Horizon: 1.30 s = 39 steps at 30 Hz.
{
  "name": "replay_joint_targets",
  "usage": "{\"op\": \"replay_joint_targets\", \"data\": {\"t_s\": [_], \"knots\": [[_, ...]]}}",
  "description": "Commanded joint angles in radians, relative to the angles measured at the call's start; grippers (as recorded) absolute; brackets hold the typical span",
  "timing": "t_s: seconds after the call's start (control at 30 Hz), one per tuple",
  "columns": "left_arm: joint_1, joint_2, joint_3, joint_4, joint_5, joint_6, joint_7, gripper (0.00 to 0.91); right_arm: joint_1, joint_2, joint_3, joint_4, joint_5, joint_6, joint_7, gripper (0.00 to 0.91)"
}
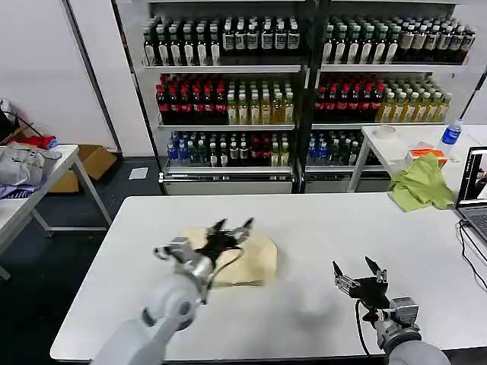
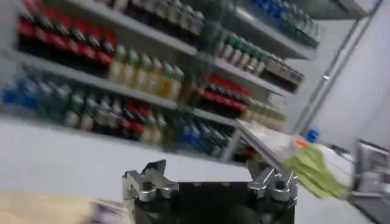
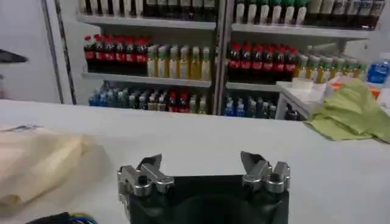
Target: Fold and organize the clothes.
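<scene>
No legible text or labels

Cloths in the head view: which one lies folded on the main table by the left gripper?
The cream-yellow T-shirt, folded under the open left gripper. The lime-green cloth lies crumpled on the far side table instead.

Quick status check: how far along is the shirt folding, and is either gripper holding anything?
Mostly done, it seems: the cream T-shirt lies as a compact folded bundle on the white table. In hand: nothing. The left gripper hovers open above the bundle; the right gripper is open and empty over bare table off to the bundle's right. Probably left: a final tidy or placement, if any.
</scene>
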Motion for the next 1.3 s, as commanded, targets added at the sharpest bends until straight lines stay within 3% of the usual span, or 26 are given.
{"op": "replay_joint_targets", "data": {"t_s": [0.03, 0.07, 0.33, 0.57, 0.8, 1.3], "knots": [[0.399, 0.178, -0.476, -0.223, 0.216, -0.100, 0.040, 0.907, 0.150, 0.038, -0.090, 0.007, 0.178, -0.047, 0.008, 0.907], [0.425, 0.178, -0.498, -0.224, 0.218, -0.105, 0.041, 0.907, 0.165, 0.044, -0.098, 0.004, 0.187, -0.058, 0.009, 0.907], [0.608, 0.136, -0.614, -0.294, 0.221, -0.136, 0.050, 0.907, 0.454, 0.151, -0.255, -0.189, 0.605, -0.197, 0.098, 0.907], [0.641, 0.101, -0.626, -0.324, 0.221, -0.141, 0.048, 0.907, 0.572, 0.232, -0.274, -0.337, 0.784, -0.218, 0.102, 0.907], [0.656, 0.085, -0.630, -0.335, 0.221, -0.143, 0.048, 0.907, 0.617, 0.302, -0.296, -0.429, 0.816, -0.220, 0.076, 0.907], [0.682, 0.074, -0.643, -0.355, 0.221, -0.151, 0.048, 0.907, 0.619, 0.409, -0.307, -0.536, 0.771, -0.207, 0.041, 0.907]]}}
